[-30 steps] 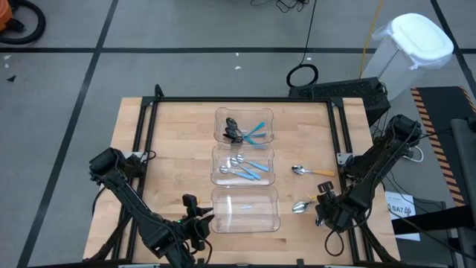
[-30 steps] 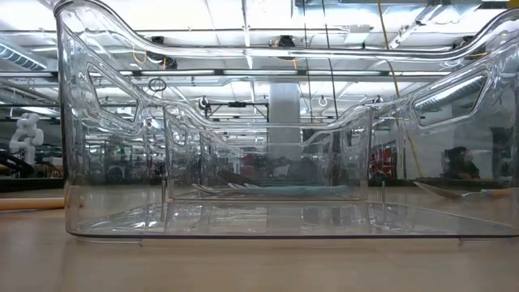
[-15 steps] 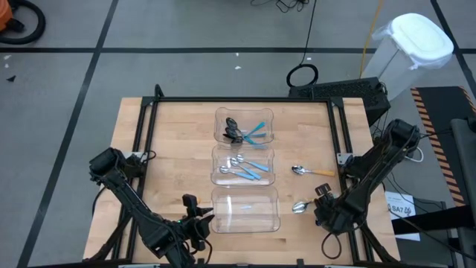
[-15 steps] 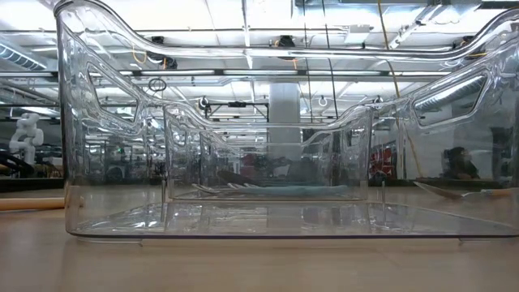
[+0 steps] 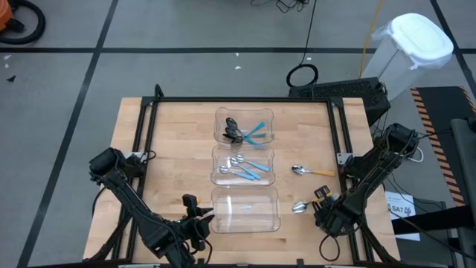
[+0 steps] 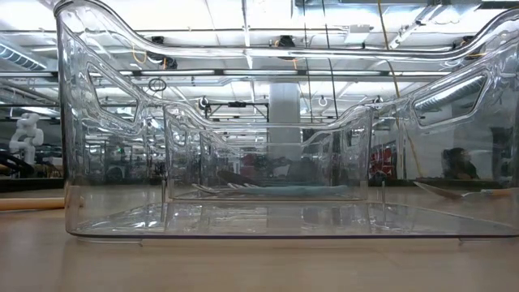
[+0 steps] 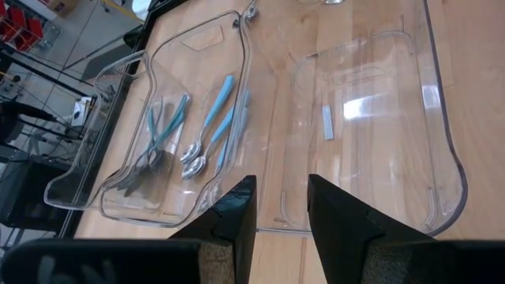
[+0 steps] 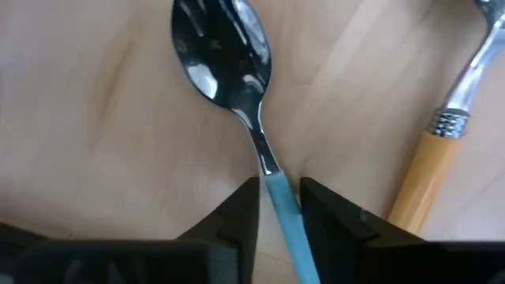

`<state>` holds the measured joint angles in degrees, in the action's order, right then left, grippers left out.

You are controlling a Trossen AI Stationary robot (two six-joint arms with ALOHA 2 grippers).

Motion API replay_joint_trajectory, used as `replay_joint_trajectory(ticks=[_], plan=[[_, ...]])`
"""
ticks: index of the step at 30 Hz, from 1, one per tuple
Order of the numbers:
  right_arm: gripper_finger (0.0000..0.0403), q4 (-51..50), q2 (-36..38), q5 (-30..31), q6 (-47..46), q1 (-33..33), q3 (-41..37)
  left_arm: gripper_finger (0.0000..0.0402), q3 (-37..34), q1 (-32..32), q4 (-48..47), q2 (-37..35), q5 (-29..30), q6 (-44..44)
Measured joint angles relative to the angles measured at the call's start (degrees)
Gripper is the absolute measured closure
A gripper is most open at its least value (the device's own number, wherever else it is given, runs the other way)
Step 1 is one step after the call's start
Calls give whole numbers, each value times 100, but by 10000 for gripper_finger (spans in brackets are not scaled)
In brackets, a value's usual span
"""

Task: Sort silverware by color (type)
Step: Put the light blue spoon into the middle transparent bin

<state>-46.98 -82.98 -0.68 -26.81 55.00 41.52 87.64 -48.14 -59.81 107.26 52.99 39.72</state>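
A spoon with a shiny silver bowl (image 8: 221,47) and a light-blue handle lies on the wood at the table's right (image 5: 300,206). My right gripper (image 8: 278,209) points down over it, closing on the handle (image 5: 321,202). An orange-handled spoon (image 5: 312,172) lies just beyond it, flat on the table. Dark-bowled spoons with blue handles lie in the far clear bin (image 5: 219,126), and silver ones with blue handles in the middle bin (image 5: 216,165). My left gripper (image 5: 195,217) waits open at the near bin's left front corner. My right gripper has the blue handle (image 8: 278,189) between its two fingers, just behind where the metal neck ends. The fingers come from above, pointing down, and lie across the handle. The spoon lies flat on the table, bowl up.
The near clear bin (image 5: 245,212) stands left of the spoon under my right gripper, with only a small label in it (image 7: 328,122). The black frame rail (image 5: 343,149) runs along the table's right edge close to my right arm. Bare wood lies left of the bins.
My right gripper has sunk toward the table onto the blue-handled spoon's handle, drifting slightly toward the near edge. The spoon has stayed where it lay.
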Motion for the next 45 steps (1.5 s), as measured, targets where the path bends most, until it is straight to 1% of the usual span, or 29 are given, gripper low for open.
replay_joint_trajectory(ticks=[6,10,16,20,31,35,45], plan=[[364,99,-39,-49,100,1,-2,286,0,0,0,0,0,0],[383,143,-41,-88,107,0,-7,286,0,0,0,0,0,0],[376,85,-64,-102,63,0,110,286,0,2,0,0,0,0],[383,153,-71,-51,48,-11,300,286,-2,2,2,0,0,2],[384,94,-63,-69,18,-2,696,286,-2,2,4,0,0,20],[383,92,-63,-47,-137,-7,881,286,-2,2,4,0,0,22],[383,-389,-57,390,-997,-79,1522,286,-2,2,4,0,0,20]])
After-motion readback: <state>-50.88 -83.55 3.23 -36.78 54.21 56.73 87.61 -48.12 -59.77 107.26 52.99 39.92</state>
